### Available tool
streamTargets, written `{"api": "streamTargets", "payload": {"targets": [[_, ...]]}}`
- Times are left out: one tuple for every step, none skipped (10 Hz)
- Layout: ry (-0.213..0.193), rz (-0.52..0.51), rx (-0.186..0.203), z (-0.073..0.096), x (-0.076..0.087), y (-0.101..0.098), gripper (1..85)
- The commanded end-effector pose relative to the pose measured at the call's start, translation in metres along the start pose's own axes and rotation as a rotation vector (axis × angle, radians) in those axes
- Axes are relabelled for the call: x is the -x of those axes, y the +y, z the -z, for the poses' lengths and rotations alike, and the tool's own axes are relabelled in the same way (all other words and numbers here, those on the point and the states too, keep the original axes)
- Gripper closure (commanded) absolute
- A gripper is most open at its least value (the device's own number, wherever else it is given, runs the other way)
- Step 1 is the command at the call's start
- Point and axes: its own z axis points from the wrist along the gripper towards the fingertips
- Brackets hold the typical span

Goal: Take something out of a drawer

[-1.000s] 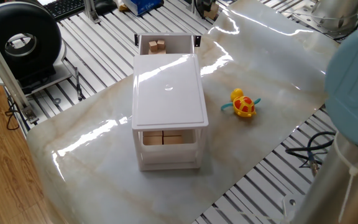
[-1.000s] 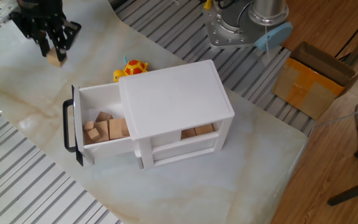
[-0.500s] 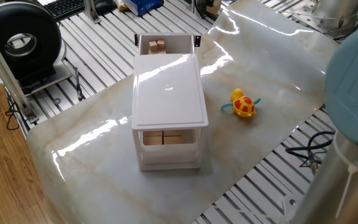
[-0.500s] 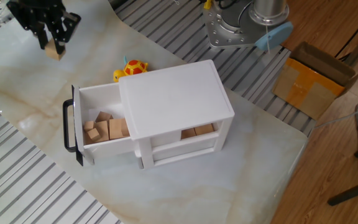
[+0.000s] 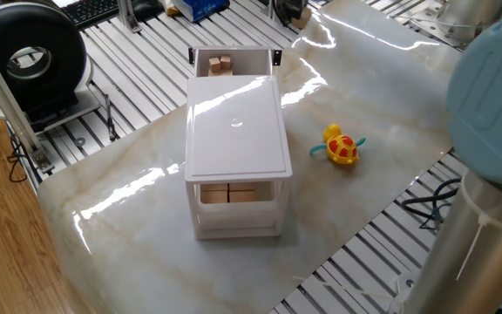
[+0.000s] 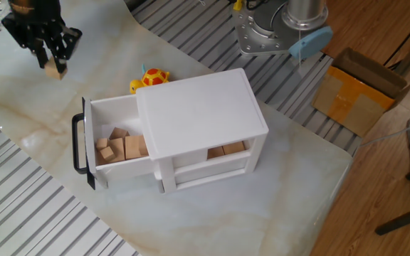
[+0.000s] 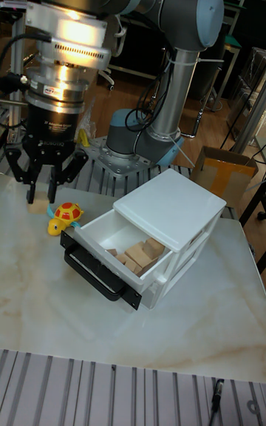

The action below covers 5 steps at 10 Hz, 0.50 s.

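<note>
Other fixed view: small wooden cube (image 6: 54, 70) pinched between the fingertips of the end effector (image 6: 52, 60), closed to about the cube's width, out over the bare desk (image 6: 20, 114). Already clear of the drawer (image 6: 112, 117), which lies well off to one side of the end effector, pulled open. The cube hangs well above the desk. In the tall fixed view the end effector (image 7: 41, 191) comes straight down, cube showing at the fingertips.

Step in hand, by the look of it: setting the cube down. Best done by lowering straight until the cube's underside meets the desk, then opening only a little so neither finger drags it sideways, then lifting vertically. Worth keeping away from the toy (image 6: 151, 77), near the end effector on the drawer's side, and from the desk edge beyond.

Count: one cube in the grip; about five more loose in the open drawer, heaped so the exact number is unsure; at least two further cubes seen through the cabinet (image 6: 201, 117) in the drawer below. One cabinet, two drawers, only the top one open. One yellow-and-red toy. One arm, one end effector.
</note>
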Motion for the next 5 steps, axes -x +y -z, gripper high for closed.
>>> {"api": "streamTargets", "payload": {"targets": [[0.098, -0.08, -0.052, -0.003, -0.028, -0.017, 84.7], [0.113, -0.107, -0.046, 0.005, -0.029, -0.008, 84.7], [0.103, -0.097, -0.014, 0.002, -0.023, 0.004, 84.7], [0.078, -0.049, 0.005, -0.011, -0.014, 0.003, 84.7], [0.045, -0.016, 0.02, -0.028, -0.004, -0.002, 84.7]]}}
